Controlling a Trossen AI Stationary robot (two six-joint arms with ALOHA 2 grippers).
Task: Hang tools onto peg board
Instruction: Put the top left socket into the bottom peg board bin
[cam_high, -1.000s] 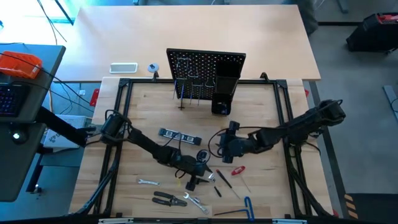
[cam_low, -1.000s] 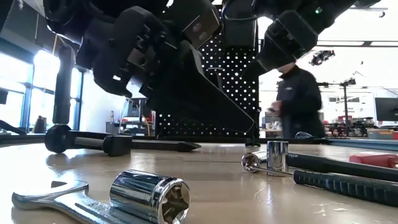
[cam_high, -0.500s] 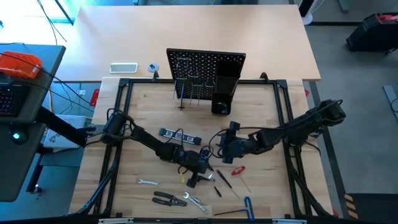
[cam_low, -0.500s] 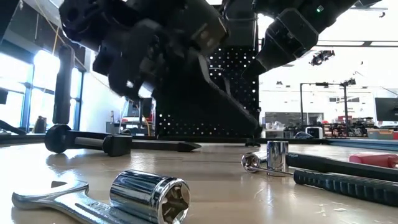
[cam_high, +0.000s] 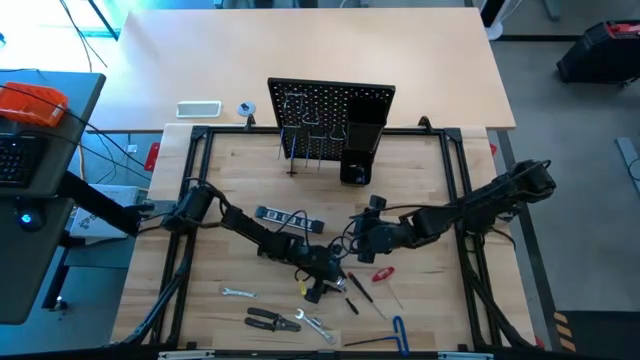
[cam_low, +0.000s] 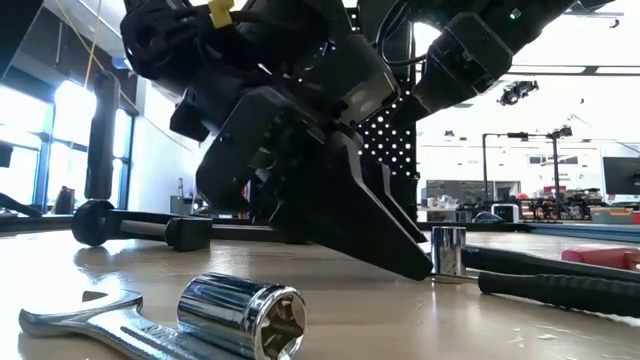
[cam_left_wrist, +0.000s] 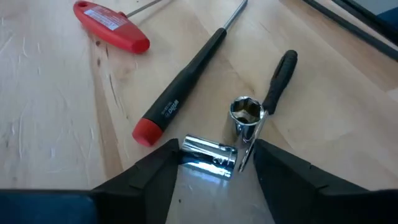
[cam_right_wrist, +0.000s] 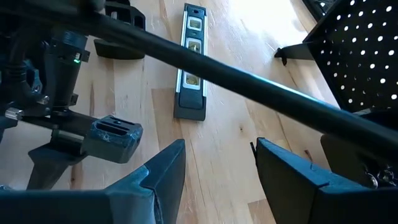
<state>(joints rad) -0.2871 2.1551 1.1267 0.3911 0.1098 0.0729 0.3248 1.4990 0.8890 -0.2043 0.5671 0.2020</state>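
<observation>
left end effector (cam_left_wrist: 214, 163) is spread, straddling the chrome socket (cam_left_wrist: 208, 154) beside the ratchet (cam_left_wrist: 261, 106), probably lining up a pinch. right end effector (cam_right_wrist: 217, 168), spread and empty, waits near the level (cam_right_wrist: 190, 62).

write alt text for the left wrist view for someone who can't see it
The left hand hovers open over a wooden table, its two dark fingers straddling a shiny socket lying on its side. Just beyond stands a second socket, upright beside a small black-handled tool, with a black screwdriver with a red cap and a red T-handle tool farther off.
</observation>
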